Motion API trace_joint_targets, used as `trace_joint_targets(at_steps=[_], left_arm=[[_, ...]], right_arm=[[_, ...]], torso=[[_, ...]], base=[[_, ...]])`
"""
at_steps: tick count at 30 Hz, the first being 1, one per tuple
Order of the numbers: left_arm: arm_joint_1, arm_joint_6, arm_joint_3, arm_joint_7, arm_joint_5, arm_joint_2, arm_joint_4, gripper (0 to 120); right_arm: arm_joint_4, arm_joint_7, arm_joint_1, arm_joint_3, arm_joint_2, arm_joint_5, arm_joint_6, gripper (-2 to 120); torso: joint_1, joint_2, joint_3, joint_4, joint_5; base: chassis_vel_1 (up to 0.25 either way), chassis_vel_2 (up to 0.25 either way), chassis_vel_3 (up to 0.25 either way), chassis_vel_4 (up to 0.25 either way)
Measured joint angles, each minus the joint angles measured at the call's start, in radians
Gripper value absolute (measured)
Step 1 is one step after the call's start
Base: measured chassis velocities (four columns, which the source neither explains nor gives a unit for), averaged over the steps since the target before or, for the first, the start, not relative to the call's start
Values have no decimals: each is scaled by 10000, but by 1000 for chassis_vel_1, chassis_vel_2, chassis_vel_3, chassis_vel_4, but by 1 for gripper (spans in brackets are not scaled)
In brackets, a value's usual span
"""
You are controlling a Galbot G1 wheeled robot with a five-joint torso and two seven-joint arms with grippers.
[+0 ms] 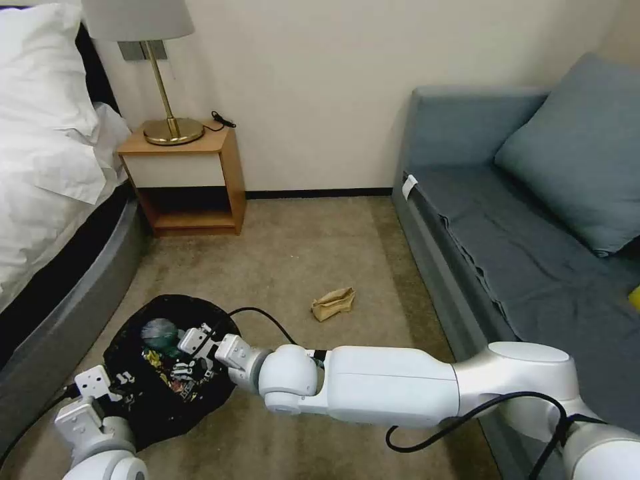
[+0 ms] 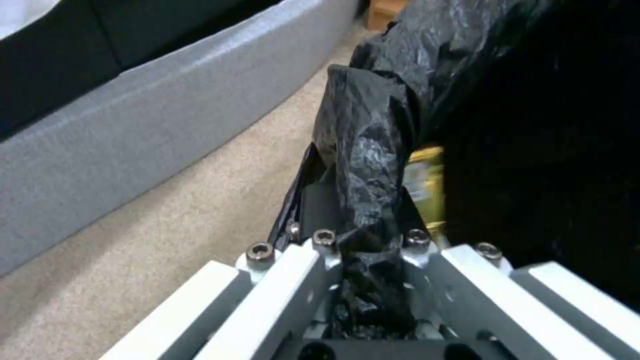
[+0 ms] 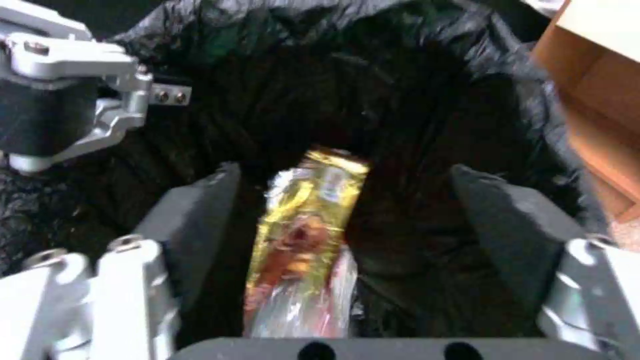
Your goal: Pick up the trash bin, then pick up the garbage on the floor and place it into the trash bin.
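Right pincer [image 3: 340, 220] hangs over the mouth of the trash bin [image 1: 170, 363], its dark pads [image 3: 193, 220] spread wide and released. Between those pads, touching neither, the gold-brown snack wrapper [image 3: 310, 235] lies lengthwise against the black liner. In the head view the right arm reaches across the front of the robot from the right, its forearm nearly level and its wrist bent so that the right pincer [image 1: 193, 343] points down into the bin.

Left pincer [image 2: 370, 280] is clenched on a bunched fold of the bin's black bag [image 2: 367, 150], the plastic squeezed up between its fingers. Its arm comes in low at the near left, gripping the left rim of the bin.

Inside the bin, below the right pincer, sit colourful wrappers and a rounded greenish piece [image 1: 160, 331].

Beyond the right pincer and off to its right, the crumpled brown paper bag [image 1: 333, 303] lies on the carpet [image 1: 293, 260], well apart from the bin. Farther off stand a bedside cabinet [image 1: 187, 180] with a brass lamp [image 1: 170, 127], a bed [image 1: 47, 167] at left and a blue sofa [image 1: 527, 220] at right.
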Motion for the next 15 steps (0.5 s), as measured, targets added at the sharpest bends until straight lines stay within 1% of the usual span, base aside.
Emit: trace_joint_targets(at_steps=[1,2,4,5,7,10,11,15], left_arm=[[-4,-1,0,1,0,1,2,2],[-4,-1,0,1,0,1,2,2],[-18,-4,1,7,-15,2,2,2],[-22,-4,-4,9,-30,3,2,2],[-22,-5,-10,9,-44,3,2,2],[-18,-11,-45,11,-112,3,3,2],[-18,-11,-45,11,-112,3,3,2],[-3,-22,-100,13,-232,3,1,2]], right_arm=[[3,0,0,17,-2,-19,-9,88],[3,0,0,17,-2,-19,-9,88],[7,31,0,49,0,-94,-12,97],[21,71,-6,117,-1,-198,18,99],[72,120,-14,215,-20,-289,53,99],[486,181,12,912,-236,-503,102,100],[486,181,12,912,-236,-503,102,100],[1621,271,-65,2668,-1005,-282,111,100]], torso=[[0,0,0,0,0],[0,0,0,0,0],[0,1,0,0,0],[0,0,0,0,0],[0,0,0,1,0],[0,0,0,2,1],[0,0,0,2,1],[0,1,-1,0,1]], base=[[0,0,0,0],[0,0,0,0],[0,0,0,0],[0,0,0,0],[0,0,0,0],[0,0,0,0],[0,0,0,0],[0,0,0,0]])
